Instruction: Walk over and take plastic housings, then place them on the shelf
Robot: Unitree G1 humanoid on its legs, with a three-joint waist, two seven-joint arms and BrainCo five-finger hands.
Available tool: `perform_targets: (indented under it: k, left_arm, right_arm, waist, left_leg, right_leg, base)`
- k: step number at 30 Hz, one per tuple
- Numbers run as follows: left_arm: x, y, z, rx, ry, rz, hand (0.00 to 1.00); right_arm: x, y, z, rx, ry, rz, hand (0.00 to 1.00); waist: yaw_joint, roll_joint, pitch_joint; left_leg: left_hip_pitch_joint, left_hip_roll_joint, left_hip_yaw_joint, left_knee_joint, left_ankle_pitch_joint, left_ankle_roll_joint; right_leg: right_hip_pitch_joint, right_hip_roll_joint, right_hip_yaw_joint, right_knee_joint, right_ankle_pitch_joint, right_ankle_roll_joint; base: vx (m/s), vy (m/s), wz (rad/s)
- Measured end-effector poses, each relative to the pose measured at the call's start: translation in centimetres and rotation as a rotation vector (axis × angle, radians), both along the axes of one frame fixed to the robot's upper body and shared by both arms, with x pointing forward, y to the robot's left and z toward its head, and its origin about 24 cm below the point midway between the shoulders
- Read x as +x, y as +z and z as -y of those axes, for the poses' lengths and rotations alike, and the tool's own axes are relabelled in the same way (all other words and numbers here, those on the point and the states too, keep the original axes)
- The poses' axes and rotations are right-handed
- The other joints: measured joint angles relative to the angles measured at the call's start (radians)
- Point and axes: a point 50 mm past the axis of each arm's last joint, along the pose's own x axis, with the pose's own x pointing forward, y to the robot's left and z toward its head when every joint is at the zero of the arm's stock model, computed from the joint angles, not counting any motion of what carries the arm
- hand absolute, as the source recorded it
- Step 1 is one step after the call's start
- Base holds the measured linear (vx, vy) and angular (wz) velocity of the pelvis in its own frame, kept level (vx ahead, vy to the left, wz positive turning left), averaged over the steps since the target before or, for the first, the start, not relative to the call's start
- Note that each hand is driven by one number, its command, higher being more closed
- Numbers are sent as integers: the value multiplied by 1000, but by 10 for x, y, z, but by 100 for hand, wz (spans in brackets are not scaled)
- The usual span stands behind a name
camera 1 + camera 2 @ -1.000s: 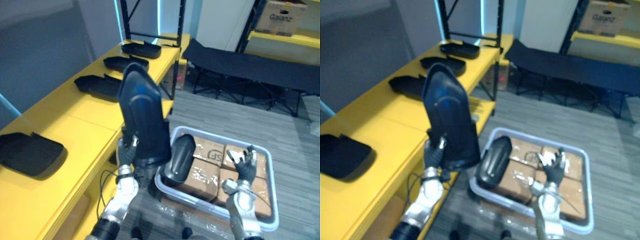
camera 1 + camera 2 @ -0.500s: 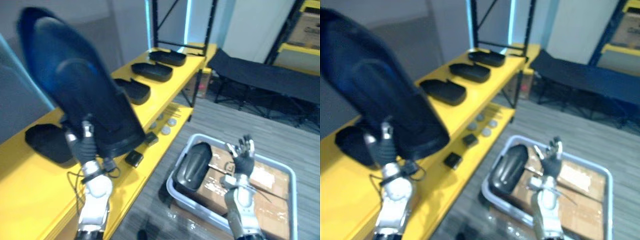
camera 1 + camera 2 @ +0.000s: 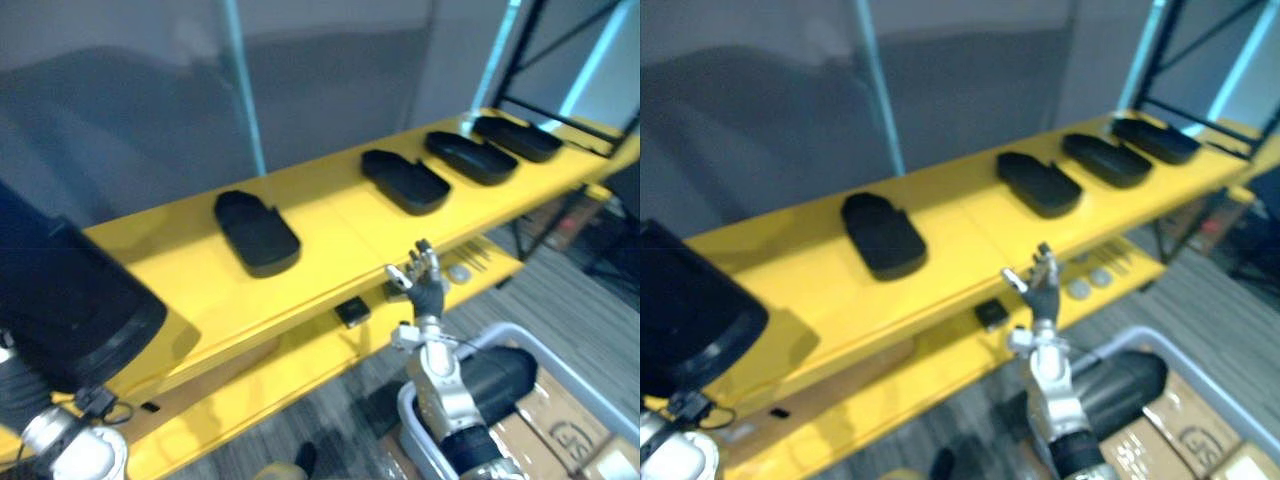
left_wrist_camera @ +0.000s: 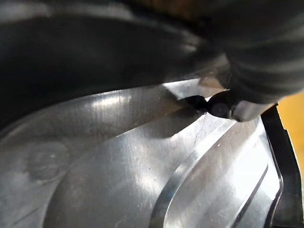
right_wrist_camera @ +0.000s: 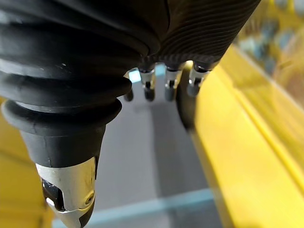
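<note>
**Placement pending: housing in left hand at the shelf's bare end**

Left hand holds the carried housing up at the unfilled end of the shelf. As far as I can judge it's off the top deck. In the left wrist view one fingertip presses on the shell's inner face; the rest of the grip is hidden.

Right hand is empty, fingers straight and spread, just in front of the shelf's front edge.

Four laid housings sit in a row on the shelf's top deck, well apart. The end housing is closest to your load. A spare housing lies in the bin in front of the shelf.

To do this step well:
- Aim for the bare yellow on the shelf's top deck past the end housing and match the row's spacing.
- Clear the shelf's front edge before you drop height.
- Level the shell first and lay it flat.
- Release only once it rests on the deck; overhang at the front edge could tip it off.
- Hold your right hand off the shelf's lower deck, where it could knock the small parts.
</note>
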Motion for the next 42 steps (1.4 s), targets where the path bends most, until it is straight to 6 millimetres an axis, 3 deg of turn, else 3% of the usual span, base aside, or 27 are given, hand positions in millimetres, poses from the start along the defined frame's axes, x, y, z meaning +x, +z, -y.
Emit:
perform_targets:
  k: [6, 9, 15, 18, 20, 22, 25, 32, 36, 39, 40, 42]
  left_arm:
    - [-23, -7, -3, -48, 63, 17, 100]
    - [-25, -7, -5, -46, 53, 10, 100]
    - [-24, -7, -5, -59, 18, 11, 100]
    - [-21, -7, -4, -59, -8, 5, 100]
    - [-10, -7, 0, -67, -60, 17, 100]
    - [-3, -8, 5, -74, -109, 15, 100]
    - [5, -5, 5, -61, -157, 16, 100]
    - [15, -9, 6, -114, -183, 31, 100]
    - [16, -10, 6, -118, -185, 28, 100]
    - [20, -7, 5, -105, -202, 37, 100]
    - [24, -3, 4, -88, -219, 47, 100]
    - [31, -1, 4, -71, -249, 51, 100]
  right_arm:
    - [-1, -1, -9, -17, 21, -6, 0]
    - [-1, -1, -8, -19, 11, -11, 0]
    - [-3, -5, -1, -27, -7, -30, 0]
    - [-4, -9, 13, -24, -50, -47, 0]
    - [-8, -12, 33, -33, -114, -60, 0]
    - [-12, -16, 51, -68, -157, -78, 0]
    - [-14, -15, 64, -75, -202, -76, 0]
    - [-8, -4, 61, -83, -175, -23, 0]
    - [-8, -3, 63, -82, -182, -19, 0]
    - [-7, 2, 66, -80, -196, 0, 0]
    - [-7, 6, 67, -78, -198, 17, 0]
    - [-7, 10, 71, -74, -220, 34, 0]
  waist:
    - [39, -1, 0]
    - [39, 1, 1]
    - [22, 4, 3]
    - [11, 3, 5]
    - [-32, -2, 17]
    - [-36, 12, 23]
    - [-35, 18, 36]
    - [-41, 31, 62]
    - [-66, 45, 76]
    - [-73, 41, 83]
    - [-86, 34, 88]
    - [-120, 47, 100]
  left_leg:
    - [-16, -10, -55, 0, 15, -2]
    - [-17, -10, -56, 0, 15, -2]
    - [-21, -6, -58, 0, 16, 1]
    - [-42, -7, -20, 0, 8, 17]
    - [-51, 7, 135, 1, 7, 37]
    - [-51, 4, 197, 1, 26, 59]
    - [-56, -26, 154, 5, 32, 70]
    - [-48, -41, 145, 3, 26, 82]
    - [-49, -21, 201, 2, 26, 82]
    - [-56, -35, 201, 1, 27, 82]
    - [-69, -49, 198, 1, 27, 82]
    - [-83, -53, 191, 1, 27, 83]
  right_leg:
    - [2, 1, -35, 15, -23, 4]
    - [2, 5, -35, 17, -25, 7]
    - [1, 12, -34, 24, -27, 10]
    - [6, 9, -70, 24, -28, 18]
    - [54, -5, -174, 26, -16, 41]
    - [81, -18, -196, 46, -16, 41]
    - [88, -46, -188, 80, -18, 36]
    - [96, -59, -128, 98, -14, 18]
    - [96, -49, -118, 92, -15, 18]
    - [95, -47, -71, 79, -80, -32]
    - [86, -45, -37, 73, -144, -17]
    - [61, -14, 48, 97, -195, -20]
  base:
    - [-11, -7, 30]
    - [0, 0, 0]
    - [3, -5, 0]
    - [4, -16, 33]
    - [57, -17, 116]
    - [120, 136, 108]
    - [119, 182, 67]
    - [38, 80, 11]
    - [-32, -3, 1]
    - [-16, -13, 13]
    - [-54, -57, 63]
    - [-56, -66, 93]
